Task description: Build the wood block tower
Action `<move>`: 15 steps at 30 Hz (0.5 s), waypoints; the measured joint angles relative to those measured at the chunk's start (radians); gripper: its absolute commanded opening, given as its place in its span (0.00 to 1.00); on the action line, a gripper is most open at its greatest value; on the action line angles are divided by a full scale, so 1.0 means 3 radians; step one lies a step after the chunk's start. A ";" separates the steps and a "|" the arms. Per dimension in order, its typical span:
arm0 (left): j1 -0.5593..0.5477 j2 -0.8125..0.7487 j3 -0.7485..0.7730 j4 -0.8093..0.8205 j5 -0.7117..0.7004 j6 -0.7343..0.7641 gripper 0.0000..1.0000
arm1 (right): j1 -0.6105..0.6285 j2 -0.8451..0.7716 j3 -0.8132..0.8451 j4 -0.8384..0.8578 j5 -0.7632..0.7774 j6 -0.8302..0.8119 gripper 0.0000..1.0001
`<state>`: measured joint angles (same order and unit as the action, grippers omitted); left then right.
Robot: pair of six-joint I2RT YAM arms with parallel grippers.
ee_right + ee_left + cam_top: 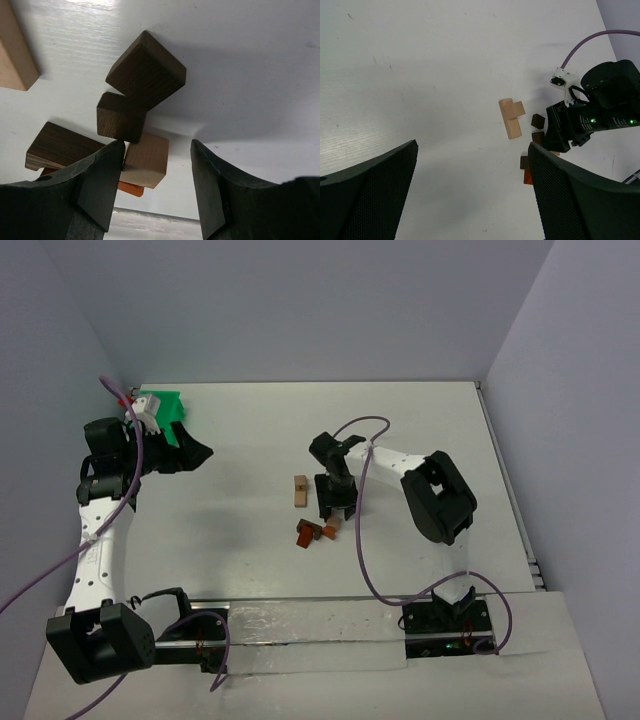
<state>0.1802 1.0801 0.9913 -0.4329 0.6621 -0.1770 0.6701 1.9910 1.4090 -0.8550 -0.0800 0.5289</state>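
Small wooden blocks lie in a loose group mid-table. A light tan pair (300,490) lies flat, also in the left wrist view (511,118). A reddish-brown block (305,533) lies in front of it. In the right wrist view I see two dark brown cuboids (146,70) (121,116), a dark wedge-like piece (60,147), a light tan cube (146,159) and an orange-brown piece (131,188). My right gripper (158,150) (336,508) is open, low over the group, the tan cube between its fingers beside the left finger (100,180). My left gripper (195,452) (472,147) is open and empty, far left.
A bright green tray (160,408) sits at the back left corner beside the left arm. Grey walls close the table at the back and sides. Purple cables hang from both arms. The right arm (600,105) shows in the left wrist view.
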 measured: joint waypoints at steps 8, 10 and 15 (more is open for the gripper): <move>0.0000 0.0092 -0.0008 0.0044 -0.0003 -0.0007 0.96 | -0.0017 0.0011 -0.0009 0.0005 -0.0134 0.0019 0.60; 0.0000 0.0092 -0.0008 0.0049 -0.0004 -0.0006 0.96 | -0.0017 0.0009 -0.0022 0.0012 -0.0151 0.0020 0.62; 0.0000 0.0092 -0.0008 0.0061 -0.0012 -0.0006 0.96 | -0.0017 -0.0057 -0.0146 0.0046 -0.0178 0.0029 0.58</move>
<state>0.1802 1.1076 0.9890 -0.4145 0.6585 -0.1787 0.6651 1.9740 1.3653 -0.8413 -0.1334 0.5375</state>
